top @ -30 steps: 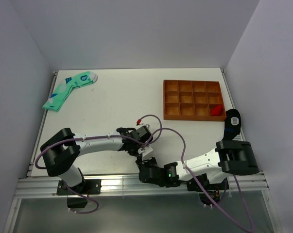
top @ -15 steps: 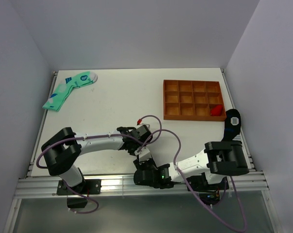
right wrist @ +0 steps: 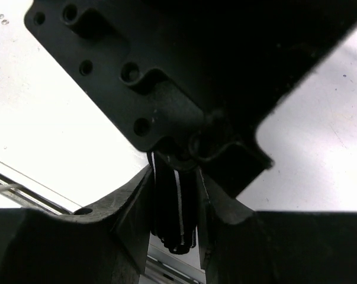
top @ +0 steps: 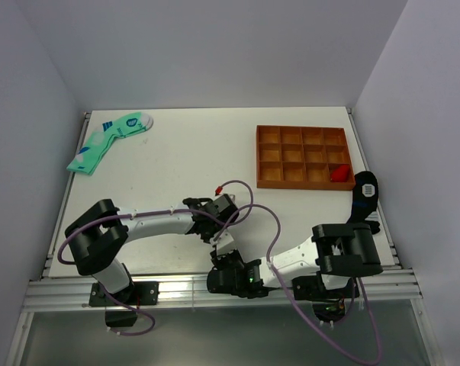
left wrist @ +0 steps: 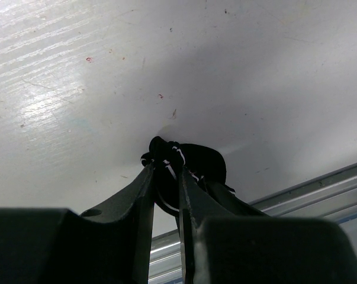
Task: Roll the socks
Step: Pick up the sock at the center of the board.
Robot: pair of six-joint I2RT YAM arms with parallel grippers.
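Observation:
In the left wrist view the black socks [left wrist: 199,164], with thin white stripes, are bunched into a small wad on the white table near its front rail. My left gripper [left wrist: 165,167] is shut on one end of the wad. In the right wrist view the striped socks [right wrist: 169,216] hang between the fingers of my right gripper [right wrist: 174,176], which is closing on them, with the left gripper's body just above. In the top view the left gripper [top: 219,231] and right gripper [top: 228,261] meet at the table's near edge, hiding the socks.
A mint-green sock [top: 107,139] with blue marks lies at the far left corner. An orange compartment tray [top: 302,156] with a red piece [top: 339,174] stands at the back right. Another black sock [top: 365,191] with a white patch lies by the right edge. Purple cables loop over both arms.
The right arm's elbow has swung left and its gripper has shifted slightly left along the near edge. The left arm has barely moved.

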